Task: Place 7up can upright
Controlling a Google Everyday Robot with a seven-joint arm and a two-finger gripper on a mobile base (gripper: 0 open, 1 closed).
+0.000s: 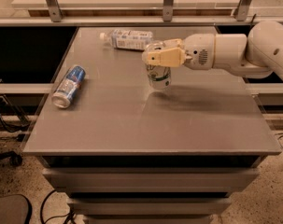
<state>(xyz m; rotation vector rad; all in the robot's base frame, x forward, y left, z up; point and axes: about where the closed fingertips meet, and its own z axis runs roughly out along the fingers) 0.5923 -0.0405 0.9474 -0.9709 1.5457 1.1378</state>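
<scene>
The 7up can (159, 78) is green and white and stands upright near the middle of the grey table (187, 125), a little towards the back. My gripper (156, 56) reaches in from the right and is shut on the can's upper part, with its tan fingers (166, 57) on either side. The can's base is at or just above the table top; I cannot tell whether it touches. The can's top is partly hidden by the fingers.
A blue and silver can (68, 86) lies on its side near the table's left edge. A clear plastic bottle (127, 38) lies on its side at the back, just behind the gripper. A railing with metal posts (167, 1) runs behind the table.
</scene>
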